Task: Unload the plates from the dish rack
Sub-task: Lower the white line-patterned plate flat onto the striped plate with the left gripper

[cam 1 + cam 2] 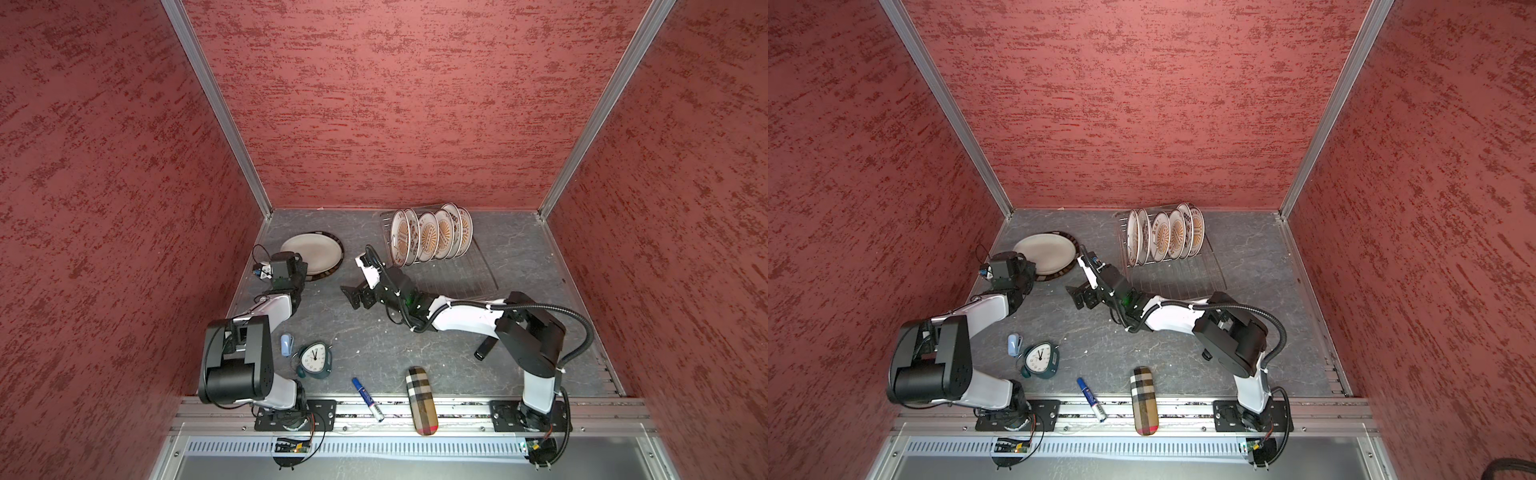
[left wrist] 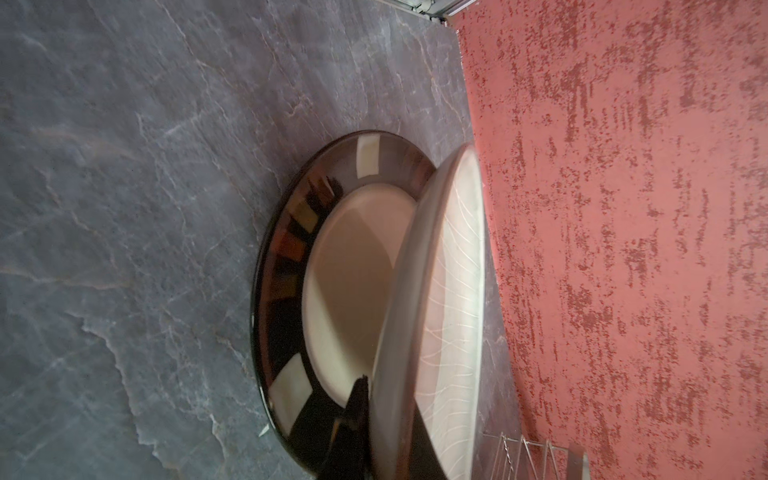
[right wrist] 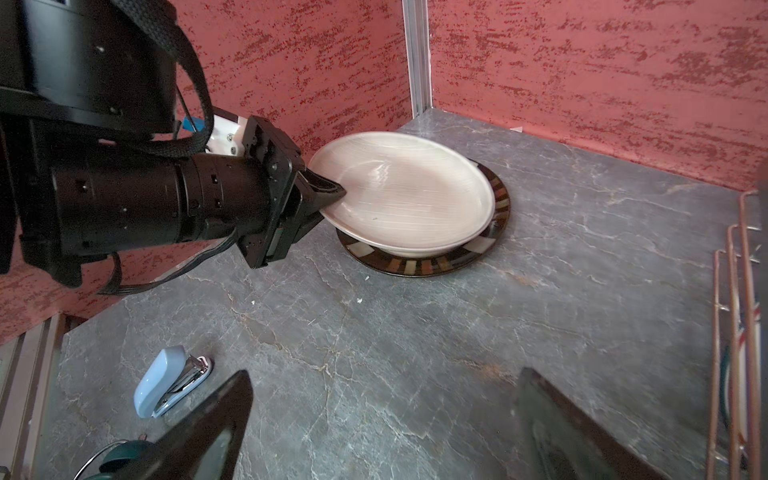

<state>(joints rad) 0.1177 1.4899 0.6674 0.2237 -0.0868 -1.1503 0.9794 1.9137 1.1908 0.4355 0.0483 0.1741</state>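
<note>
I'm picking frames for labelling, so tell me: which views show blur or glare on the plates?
Left wrist view: the cream plate is smeared at its edge, and the dark-rimmed plate under it mirrors bright patches. Right wrist view: a glare streak on the cream plate, and the right tool looks soft. Both top views: sharp.

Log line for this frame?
left gripper: shut on cream plate, tilted over striped plate | right gripper: open, empty | dish rack: patterned plates inside
</note>
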